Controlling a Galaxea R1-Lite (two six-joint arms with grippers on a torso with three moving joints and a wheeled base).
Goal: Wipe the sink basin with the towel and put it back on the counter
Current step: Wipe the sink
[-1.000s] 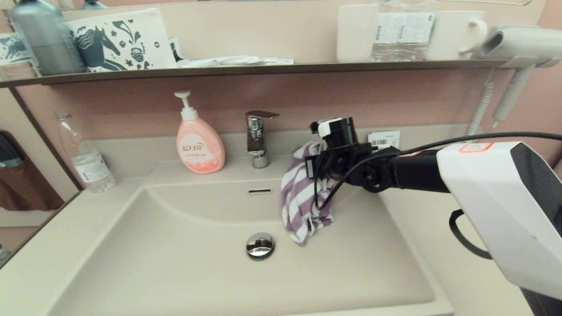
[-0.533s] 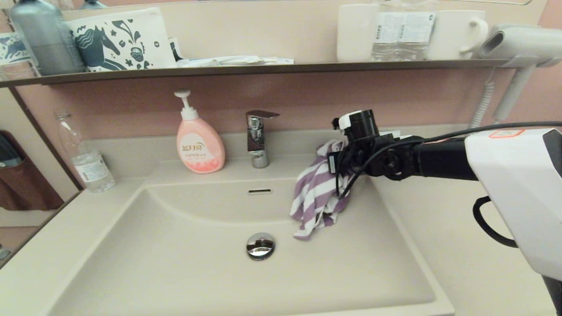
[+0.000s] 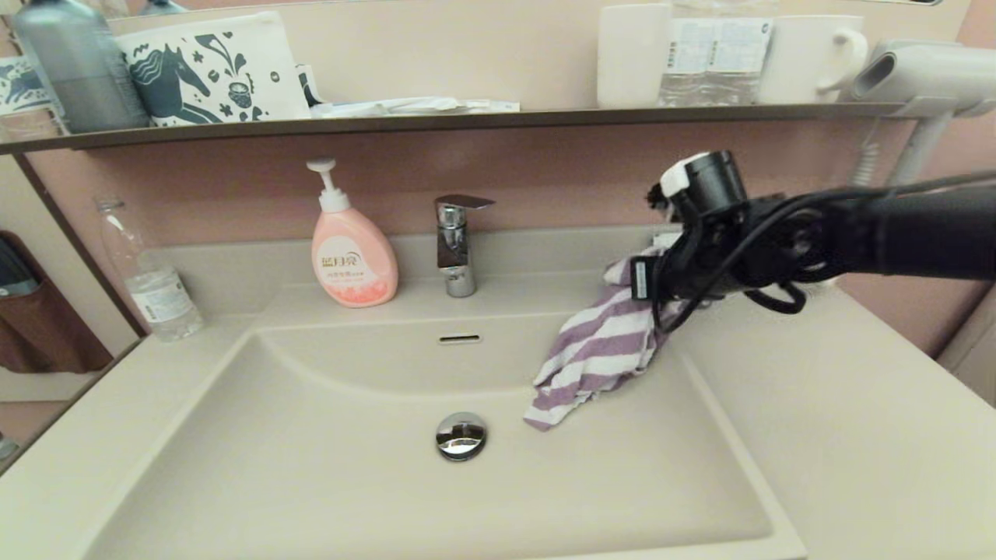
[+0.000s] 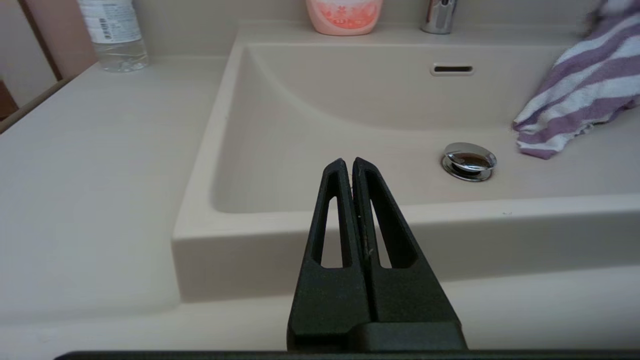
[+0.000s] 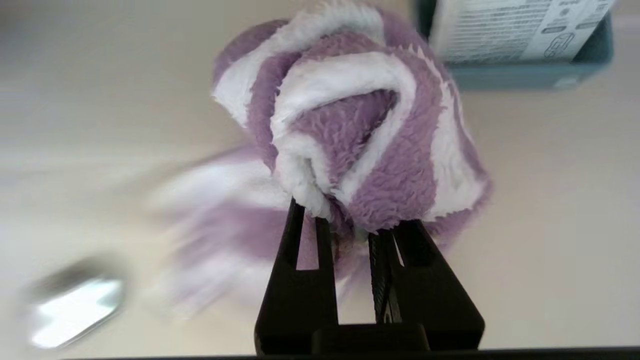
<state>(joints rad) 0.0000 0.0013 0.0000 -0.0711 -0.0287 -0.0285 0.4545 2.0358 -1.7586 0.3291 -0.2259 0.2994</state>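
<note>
The purple and white striped towel (image 3: pixel 599 350) hangs from my right gripper (image 5: pixel 345 220), which is shut on its bunched top (image 5: pixel 360 125). The gripper's wrist (image 3: pixel 685 257) is over the back right corner of the sink basin (image 3: pixel 311 467). The towel's lower end trails down the basin's right slope, to the right of the chrome drain plug (image 3: pixel 461 435). The beige counter (image 3: pixel 840 435) lies just right of the gripper. My left gripper (image 4: pixel 348 162) is shut on nothing, low in front of the basin's front rim (image 4: pixel 450 210), and is out of the head view.
A chrome faucet (image 3: pixel 455 245) and a pink soap bottle (image 3: pixel 352 257) stand behind the basin, with a water bottle (image 3: pixel 152 280) at the left. A labelled box (image 5: pixel 515 45) sits at the counter's back. A dark shelf (image 3: pixel 467 120) and a hair dryer (image 3: pixel 918 78) are above.
My right arm has moved right and upward, carrying the towel from over the basin's middle toward its right rim. The towel's tail now slants along the right slope.
</note>
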